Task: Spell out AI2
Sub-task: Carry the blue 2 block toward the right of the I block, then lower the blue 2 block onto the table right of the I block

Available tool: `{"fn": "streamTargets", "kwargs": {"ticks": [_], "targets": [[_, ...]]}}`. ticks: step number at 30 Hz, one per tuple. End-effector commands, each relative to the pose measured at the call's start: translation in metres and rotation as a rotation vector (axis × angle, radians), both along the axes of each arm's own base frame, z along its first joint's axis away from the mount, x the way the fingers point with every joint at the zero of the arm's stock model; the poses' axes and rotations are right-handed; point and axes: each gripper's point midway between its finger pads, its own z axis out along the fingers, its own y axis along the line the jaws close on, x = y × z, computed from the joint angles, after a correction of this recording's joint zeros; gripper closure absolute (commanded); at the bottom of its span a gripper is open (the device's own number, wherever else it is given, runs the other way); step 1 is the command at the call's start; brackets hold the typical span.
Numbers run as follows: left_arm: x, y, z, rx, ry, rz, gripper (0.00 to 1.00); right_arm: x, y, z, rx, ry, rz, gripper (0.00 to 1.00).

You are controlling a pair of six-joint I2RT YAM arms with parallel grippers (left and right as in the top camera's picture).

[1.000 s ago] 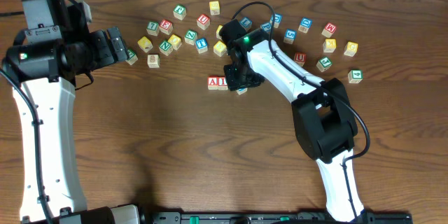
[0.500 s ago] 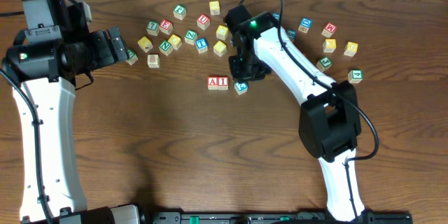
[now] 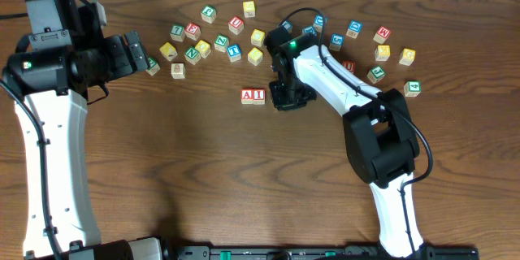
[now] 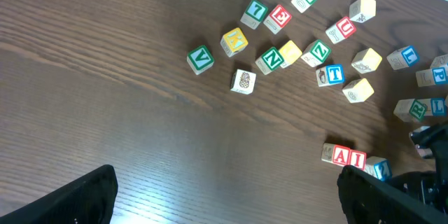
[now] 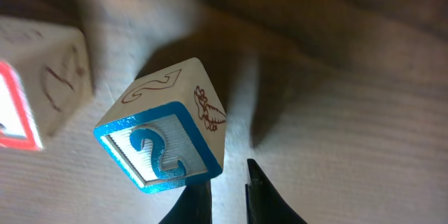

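The red "A" cube and the red "I" cube stand side by side in mid-table, and also show in the left wrist view as A and I. The blue "2" cube lies tilted just right of the I cube, a small gap between them; its corner shows in the left wrist view. In the overhead view my right gripper hides it. My right gripper is shut and empty, its left finger against the 2 cube's side. My left gripper is open and empty at the far left.
Several other letter cubes lie scattered along the back, a group left of centre and another at the right. A green V cube sits close to my left gripper. The right arm reaches over the back cubes.
My right gripper drew back toward the scattered cubes, then came forward again over the 2 cube, which it now hides from above. The left arm has not moved.
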Motion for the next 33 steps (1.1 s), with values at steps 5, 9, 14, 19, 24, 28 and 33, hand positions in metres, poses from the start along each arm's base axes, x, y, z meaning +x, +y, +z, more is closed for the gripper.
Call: {"fn": "streamTargets", "kwargs": {"ticks": [5,9,14,19,24,28,33], "targets": [[0.002,0.001,0.0,0.001,0.001,0.004,0.01,0.001,0.015,0.007,0.028,-0.038,0.038,0.87],[0.002,0.002,0.0,0.001,0.001,0.004,0.01,-0.003,0.022,0.007,0.03,-0.04,0.057,0.87],[0.002,0.002,0.0,0.001,0.001,0.004,0.01,-0.005,0.027,0.007,0.03,-0.046,0.069,0.87],[0.002,0.001,0.0,0.001,0.001,0.004,0.01,-0.002,0.03,0.008,0.043,-0.058,0.073,0.9],[0.002,0.002,0.0,0.001,0.002,0.004,0.01,0.006,0.027,0.031,0.07,-0.095,0.07,0.97],[0.002,0.001,0.0,0.001,0.002,0.005,0.01,0.015,0.013,0.049,0.083,-0.124,0.035,0.96],[0.002,0.001,0.0,0.001,0.002,0.004,0.01,0.026,-0.007,0.047,0.081,-0.125,-0.044,0.97]]}}
